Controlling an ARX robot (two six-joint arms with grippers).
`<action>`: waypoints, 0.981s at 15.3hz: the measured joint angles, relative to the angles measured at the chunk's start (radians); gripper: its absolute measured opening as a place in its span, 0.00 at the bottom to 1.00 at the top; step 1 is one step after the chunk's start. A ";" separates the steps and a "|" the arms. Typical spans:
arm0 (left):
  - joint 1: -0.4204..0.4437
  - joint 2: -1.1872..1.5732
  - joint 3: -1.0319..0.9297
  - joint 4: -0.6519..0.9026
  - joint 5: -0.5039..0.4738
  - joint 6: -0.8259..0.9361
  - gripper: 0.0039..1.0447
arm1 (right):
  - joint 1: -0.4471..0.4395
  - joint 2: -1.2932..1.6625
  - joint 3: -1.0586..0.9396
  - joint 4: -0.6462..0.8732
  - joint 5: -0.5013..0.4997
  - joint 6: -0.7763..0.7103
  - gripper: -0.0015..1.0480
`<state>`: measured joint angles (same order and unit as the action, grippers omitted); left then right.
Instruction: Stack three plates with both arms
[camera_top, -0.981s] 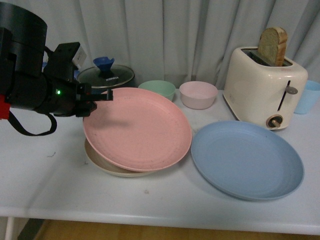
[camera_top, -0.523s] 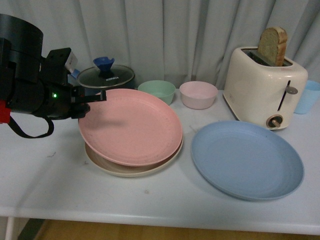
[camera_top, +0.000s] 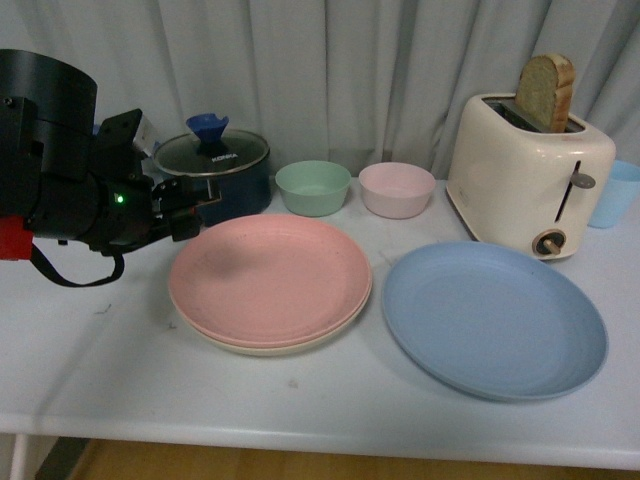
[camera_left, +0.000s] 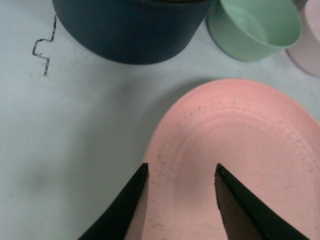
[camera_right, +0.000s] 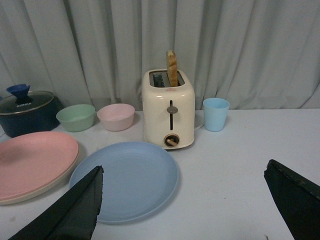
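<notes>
Plate (camera_top: 270, 275) — pink, matte, faintly ringed.

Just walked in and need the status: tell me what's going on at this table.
The pink plate lies stacked on the beige plate. The left gripper is open over the pink plate's rim, gripping nothing. The blue plate lies alone on the table before the toaster, not yet stacked. The right gripper is open and empty, facing it.
</notes>
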<state>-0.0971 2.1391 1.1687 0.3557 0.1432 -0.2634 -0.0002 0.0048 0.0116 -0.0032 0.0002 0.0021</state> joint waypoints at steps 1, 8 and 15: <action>0.003 -0.014 -0.016 0.031 0.000 -0.023 0.48 | 0.000 0.000 0.000 0.000 0.000 0.000 0.94; 0.075 -0.582 -0.531 0.607 -0.165 0.156 0.65 | 0.000 0.000 0.000 0.000 0.000 0.000 0.94; 0.098 -0.899 -0.928 0.634 -0.144 0.248 0.01 | 0.000 0.000 0.000 0.000 0.000 0.000 0.94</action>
<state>0.0006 1.2400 0.2405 0.9901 -0.0010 -0.0154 -0.0002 0.0048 0.0116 -0.0032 0.0002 0.0021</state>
